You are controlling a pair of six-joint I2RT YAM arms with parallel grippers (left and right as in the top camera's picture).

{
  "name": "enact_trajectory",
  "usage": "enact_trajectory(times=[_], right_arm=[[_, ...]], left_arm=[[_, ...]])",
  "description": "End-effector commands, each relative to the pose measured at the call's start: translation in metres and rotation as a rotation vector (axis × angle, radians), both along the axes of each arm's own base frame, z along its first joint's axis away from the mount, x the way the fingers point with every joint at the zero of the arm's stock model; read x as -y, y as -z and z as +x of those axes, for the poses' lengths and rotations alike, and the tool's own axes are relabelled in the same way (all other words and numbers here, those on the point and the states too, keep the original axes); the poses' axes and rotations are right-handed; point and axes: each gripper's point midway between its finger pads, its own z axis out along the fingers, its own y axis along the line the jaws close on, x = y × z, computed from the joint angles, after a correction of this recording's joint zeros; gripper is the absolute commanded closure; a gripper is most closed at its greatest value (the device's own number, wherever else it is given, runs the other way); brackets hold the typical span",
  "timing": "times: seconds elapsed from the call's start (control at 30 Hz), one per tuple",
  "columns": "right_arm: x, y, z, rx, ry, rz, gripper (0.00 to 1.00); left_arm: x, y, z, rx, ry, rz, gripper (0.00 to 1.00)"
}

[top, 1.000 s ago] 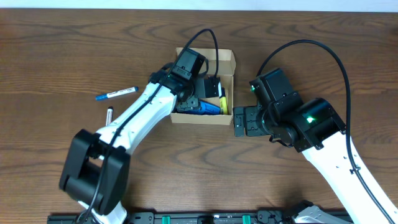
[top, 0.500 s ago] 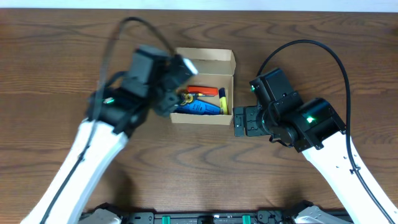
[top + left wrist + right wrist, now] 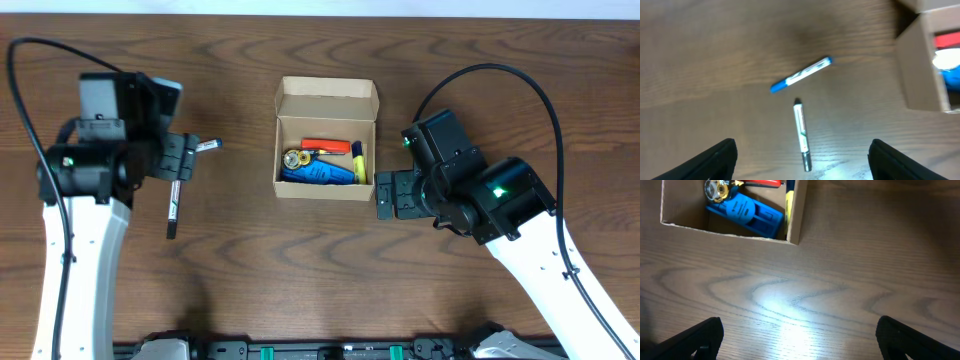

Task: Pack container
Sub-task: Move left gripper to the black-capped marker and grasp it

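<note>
Right now I am holding my left gripper point(image 3: 803, 145) spread wide, its fingers point(image 3: 720, 157) grasping nothing, and hovering over two pens lying on the table point(image 3: 300, 280): a blue-capped marker point(image 3: 801, 75) and, just beside it, a white marker point(image 3: 801, 134). I am probably lining up here to pick one of them. My right gripper point(image 3: 799, 330) is also gaping and empty, waiting just beside the container point(image 3: 325, 192), perhaps to steady it. That box is sitting mid-table between my arms with its flap tipped back. It is carrying a blue item point(image 3: 320, 173), an orange-red pen point(image 3: 325, 144), a yellow piece point(image 3: 358, 152) and a small brassy round thing point(image 3: 295, 158).
</note>
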Motion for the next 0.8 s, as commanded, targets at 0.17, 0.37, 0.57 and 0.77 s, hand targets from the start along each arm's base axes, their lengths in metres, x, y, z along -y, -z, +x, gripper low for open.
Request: enact_trajectory(times=[0.17, 0.37, 0.57, 0.77], right_arm=[[0.0, -0.005, 0.0, 0.016, -0.011, 0.001, 0.01], [0.0, -0.005, 0.0, 0.016, -0.011, 0.001, 0.01], [0.0, -0.005, 0.0, 0.017, -0.011, 0.002, 0.01], [0.0, -0.005, 0.0, 0.016, -0.011, 0.001, 0.01]], left_arm=[[-0.007, 0.048, 0.005, -0.106, -0.036, -0.053, 0.22], [-0.019, 0.09, 0.0, -0.132, -0.062, -0.045, 0.2], [-0.027, 0.121, -0.009, -0.158, -0.023, -0.006, 0.19], [-0.028, 0.157, -0.016, -0.181, -0.021, 0.006, 0.19]])
